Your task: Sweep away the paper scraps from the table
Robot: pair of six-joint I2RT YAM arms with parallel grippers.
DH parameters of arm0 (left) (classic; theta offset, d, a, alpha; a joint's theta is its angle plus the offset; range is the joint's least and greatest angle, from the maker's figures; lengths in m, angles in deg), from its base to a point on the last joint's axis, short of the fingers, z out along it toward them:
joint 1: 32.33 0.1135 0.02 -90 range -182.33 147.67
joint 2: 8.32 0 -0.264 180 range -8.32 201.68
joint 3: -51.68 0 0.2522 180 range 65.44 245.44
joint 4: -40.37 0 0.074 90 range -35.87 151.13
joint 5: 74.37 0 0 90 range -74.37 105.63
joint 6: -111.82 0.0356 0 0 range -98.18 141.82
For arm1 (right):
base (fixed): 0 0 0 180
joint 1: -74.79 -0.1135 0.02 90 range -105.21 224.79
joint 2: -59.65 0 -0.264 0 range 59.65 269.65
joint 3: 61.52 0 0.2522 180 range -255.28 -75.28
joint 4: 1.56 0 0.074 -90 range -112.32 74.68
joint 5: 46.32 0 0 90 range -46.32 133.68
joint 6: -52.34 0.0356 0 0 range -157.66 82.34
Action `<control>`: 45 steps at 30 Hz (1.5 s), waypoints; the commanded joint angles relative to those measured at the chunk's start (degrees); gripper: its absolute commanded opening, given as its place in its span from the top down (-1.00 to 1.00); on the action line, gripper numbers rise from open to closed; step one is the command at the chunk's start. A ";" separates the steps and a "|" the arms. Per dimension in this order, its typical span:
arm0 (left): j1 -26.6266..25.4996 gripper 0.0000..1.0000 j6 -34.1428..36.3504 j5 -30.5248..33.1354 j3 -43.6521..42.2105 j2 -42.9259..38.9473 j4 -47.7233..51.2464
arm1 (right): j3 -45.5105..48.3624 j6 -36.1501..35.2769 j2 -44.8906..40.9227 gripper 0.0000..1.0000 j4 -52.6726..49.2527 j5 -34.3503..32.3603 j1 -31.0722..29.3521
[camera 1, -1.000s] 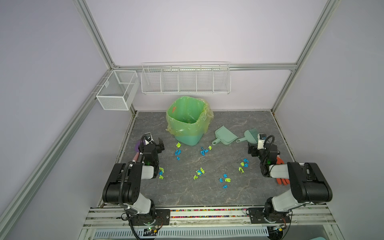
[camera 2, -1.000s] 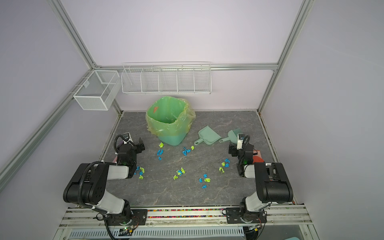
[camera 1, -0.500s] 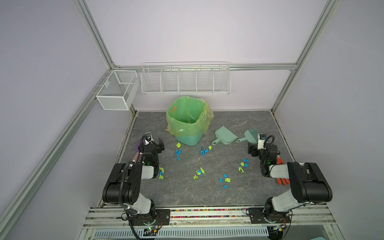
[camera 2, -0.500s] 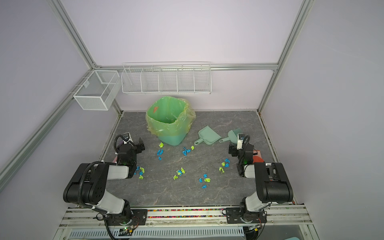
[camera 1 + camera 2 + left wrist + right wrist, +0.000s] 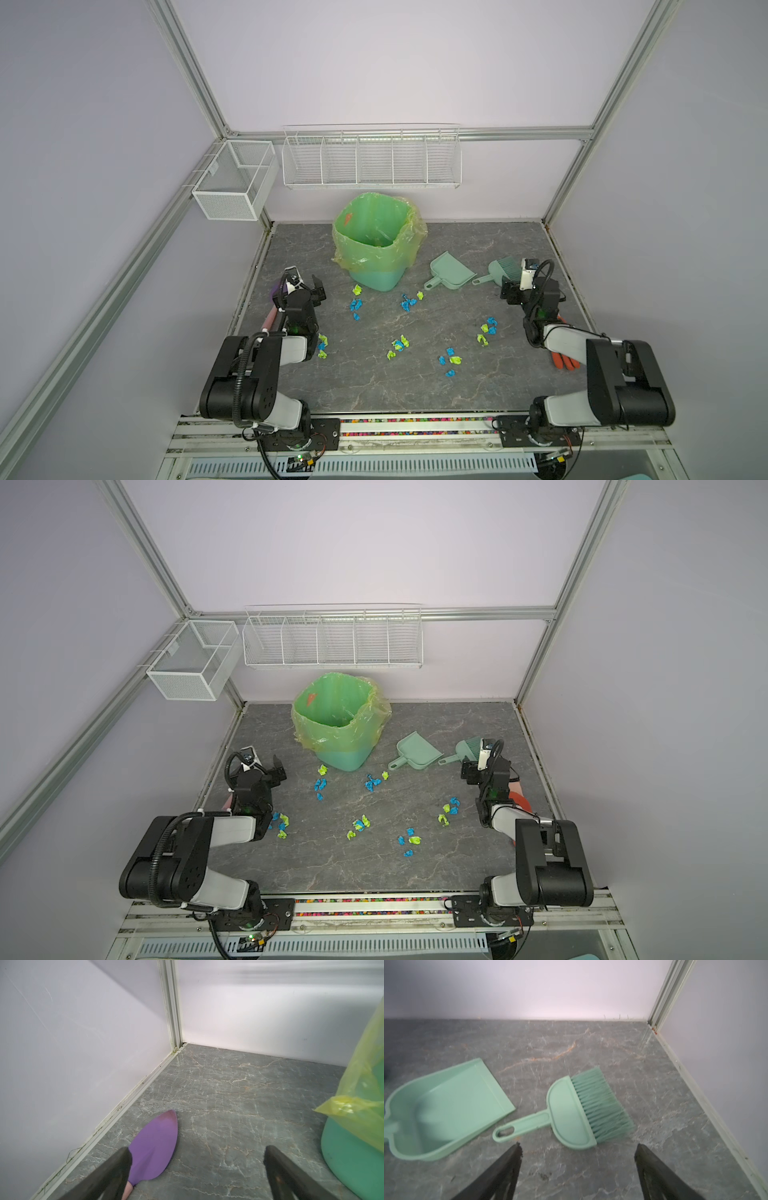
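1. Because nothing is swept yet, I start with the paper scraps (image 5: 401, 344): blue and lime bits lie loose across the middle of the table (image 5: 374, 390), between my 2 arms, with 1 cluster close beside each arm.
2. An orange glove (image 5: 565, 359) lies partly under my right forearm.
3. My left gripper (image 5: 196, 1150) hangs empty with its jaws wide apart. A purple spatula (image 5: 158, 1147) lies by 1 finger, and no sweeping tool lies ahead of it.
4. My right gripper (image 5: 578, 1147) is also spread wide and holds nothing, low over the table.
5. Just beyond it the brush (image 5: 571, 1118) lies flat and untouched.
   - Its long axis runs diagonally. The handle loop points back toward the table's middle and the bristles point toward the far right corner.
   - The handle sits ahead of 1 finger, not centred between the jaws.
   - I judge the right arm far nearer. It needs a short reach forward, a shift toward the handle and a wrist turn, so the jaws close across that axis.
6. Beside the brush, the dustpan (image 5: 446, 1105) rests with its mouth facing the back wall, well apart from my left arm.
7. Farthest back stands the lined bin (image 5: 376, 249).
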 commanded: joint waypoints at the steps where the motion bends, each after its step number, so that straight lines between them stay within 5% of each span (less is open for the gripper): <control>1: -0.41 -0.99 0.97 0.56 -2.16 0.81 -5.33 | -2.63 1.98 -1.49 -0.77 -9.76 -3.19 -0.52; 4: -3.02 -0.99 1.90 8.09 -2.08 -4.17 -1.41 | -3.41 3.31 -2.79 -0.77 -12.36 -4.63 -0.78; 8: -3.19 -0.99 -0.20 6.75 3.60 -14.09 18.52 | -4.68 5.34 -4.98 -0.76 -15.66 -5.98 -1.00; 11: -3.27 -0.99 -3.02 6.89 4.00 -16.06 21.36 | -8.45 6.95 -4.51 -0.77 -21.92 -8.56 -1.05; 22: -6.76 -0.99 -11.13 -2.02 13.75 -32.83 45.75 | -21.11 12.77 -4.35 -0.76 -45.67 -6.81 -4.41; 26: -8.28 -0.99 -13.30 -10.09 15.37 -36.10 51.28 | -27.10 16.59 -2.43 -0.77 -54.41 -11.10 -6.73; 38: -33.92 -0.99 -12.12 -14.61 24.49 -31.45 61.50 | -41.46 35.91 7.54 -0.81 -73.45 -13.93 -9.61; 45: -43.87 -0.99 -12.73 -14.64 29.21 -23.68 62.77 | -43.68 45.44 10.94 -0.82 -74.00 -13.70 -10.97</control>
